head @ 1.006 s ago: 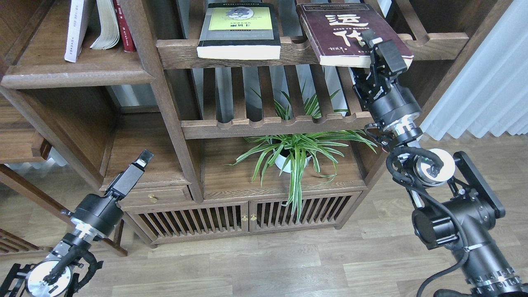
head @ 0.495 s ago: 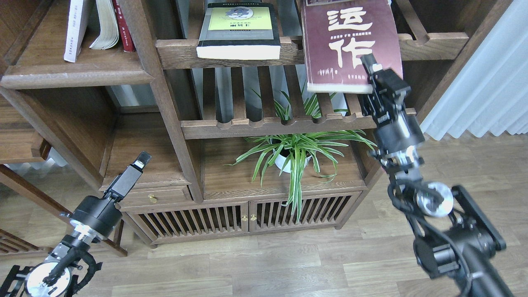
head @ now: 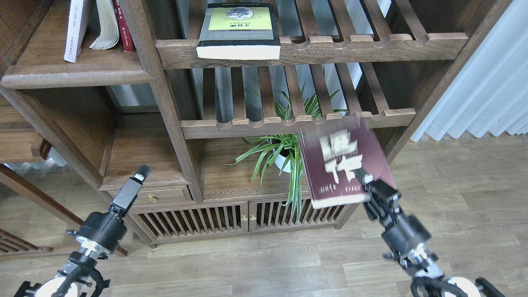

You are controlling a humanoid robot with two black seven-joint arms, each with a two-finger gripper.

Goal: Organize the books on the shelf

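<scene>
Right pincer (head: pixel 363 178) clenched on blurred maroon paperback with cream characters (head: pixel 340 165), lower right of centre, before plant. Left pincer (head: pixel 142 171) lower left, state unclear. Yellow-green-black thick book (head: pixel 239 29) top centre; lavender-white paperback (head: pixel 76 29) on dark solid-board shelf (head: pixel 78 74), upper left.

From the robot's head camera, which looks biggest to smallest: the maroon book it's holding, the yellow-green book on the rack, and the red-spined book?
1. Maroon book, in the right gripper; it is nearer the camera and blurred, so its lead is unsure.
2. Yellow-green book.
3. Red-spined book, only its thin spine showing.
</scene>
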